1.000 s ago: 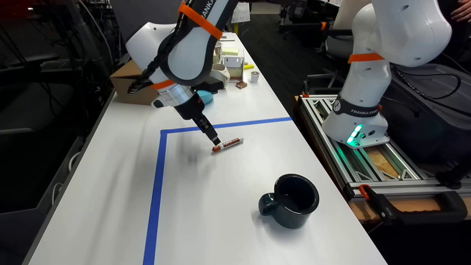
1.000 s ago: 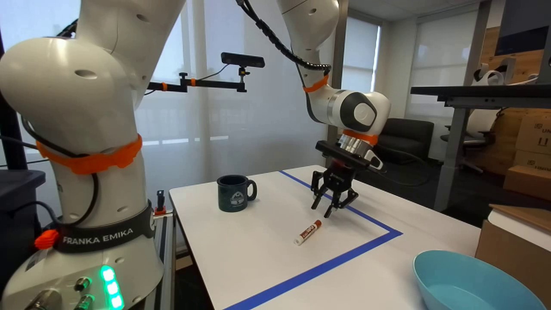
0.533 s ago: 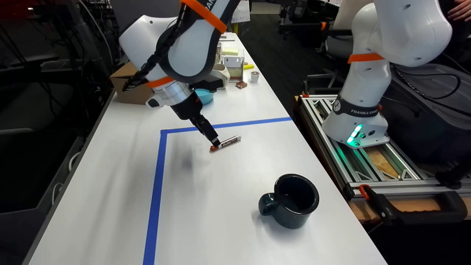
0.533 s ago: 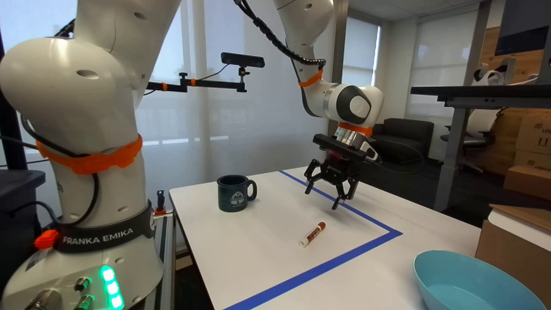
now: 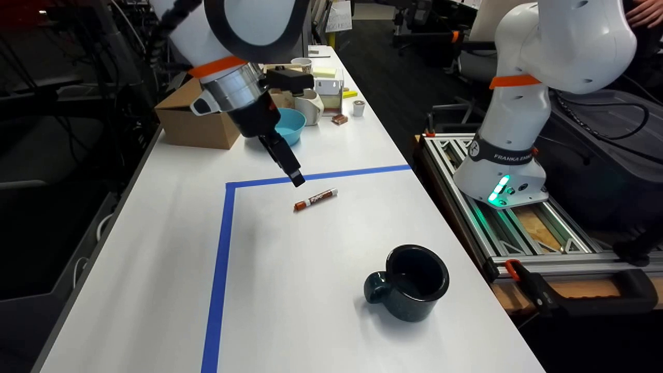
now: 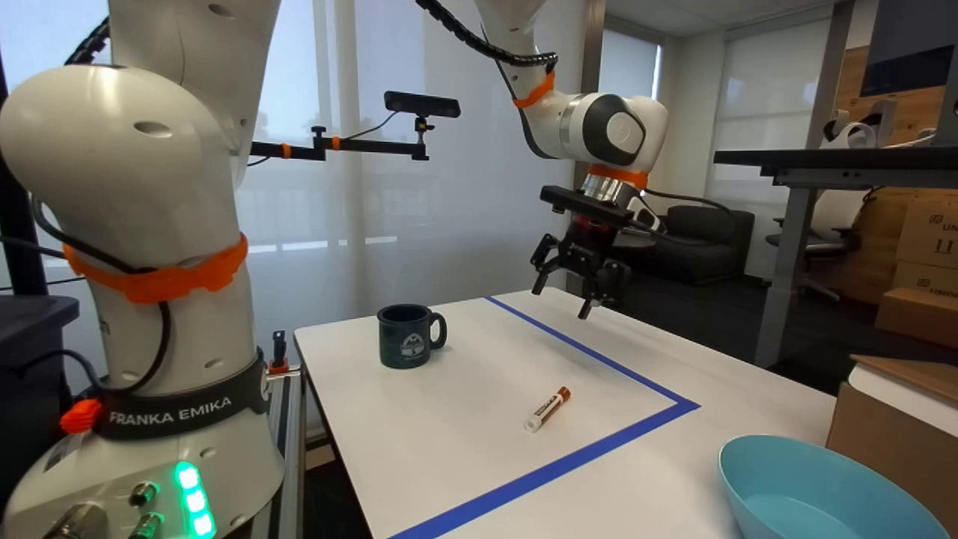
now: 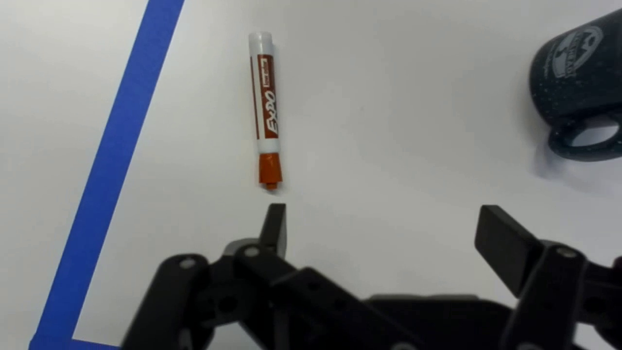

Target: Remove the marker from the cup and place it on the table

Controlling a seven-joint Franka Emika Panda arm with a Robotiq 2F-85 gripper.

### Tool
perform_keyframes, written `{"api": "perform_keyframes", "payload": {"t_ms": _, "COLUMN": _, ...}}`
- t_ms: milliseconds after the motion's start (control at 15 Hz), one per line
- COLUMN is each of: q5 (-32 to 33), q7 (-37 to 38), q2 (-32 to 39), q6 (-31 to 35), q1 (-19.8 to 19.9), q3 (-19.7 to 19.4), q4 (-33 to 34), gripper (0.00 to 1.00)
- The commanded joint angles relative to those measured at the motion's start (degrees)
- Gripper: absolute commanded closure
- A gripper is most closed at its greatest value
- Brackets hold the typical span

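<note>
The marker (image 7: 265,112), white with a brown-red label and an orange-red cap, lies flat on the white table (image 5: 290,290) inside the blue tape corner. Both exterior views show it too, as a small marker (image 5: 316,199) well away from the cup. The cup (image 6: 403,340), a dark green-black speckled mug, stands upright with its handle out to the side; no marker is visible in its opening. Above the tabletop, my gripper (image 7: 382,216) is open with wide-spread fingers and nothing between them. In the wrist view the marker's cap end sits just beyond the left fingertip, apart from it.
Blue tape (image 5: 220,274) marks the table. A light-blue bowl (image 6: 816,479) and a cardboard box (image 5: 194,122) stand beyond the tape. Farther back are a pale pitcher (image 5: 309,108), a small cup (image 5: 358,108) and other small items.
The gripper's fingers have spread from a narrower gap, and the gripper has risen away from the tabletop. The marker has shifted slightly on the table. The cup stays put.
</note>
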State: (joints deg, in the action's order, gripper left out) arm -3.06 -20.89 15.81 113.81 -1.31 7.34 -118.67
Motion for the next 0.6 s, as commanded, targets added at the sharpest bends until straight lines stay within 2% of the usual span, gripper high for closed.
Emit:
{"api": "perform_keyframes", "payload": {"t_ms": 0, "q5": -3.66, "q7": 2.63, "q2": -5.14, "q6": -2.60, "q1": -0.75, "q3": 0.42, "q4": -1.69, "gripper": 0.00}}
{"api": "perform_keyframes", "payload": {"t_ms": 133, "q5": -4.21, "q7": 2.92, "q2": -5.72, "q6": -3.92, "q1": -1.37, "q3": 0.64, "q4": -1.19, "gripper": 0.00}}
{"api": "perform_keyframes", "payload": {"t_ms": 200, "q5": -3.23, "q7": 1.59, "q2": -3.33, "q6": -2.44, "q1": -1.07, "q3": 0.04, "q4": 0.12, "gripper": 0.00}}
{"api": "perform_keyframes", "payload": {"t_ms": 533, "q5": -3.30, "q7": 2.29, "q2": -4.16, "q6": -3.28, "q1": -1.68, "q3": 0.18, "q4": -0.06, "gripper": 0.00}}
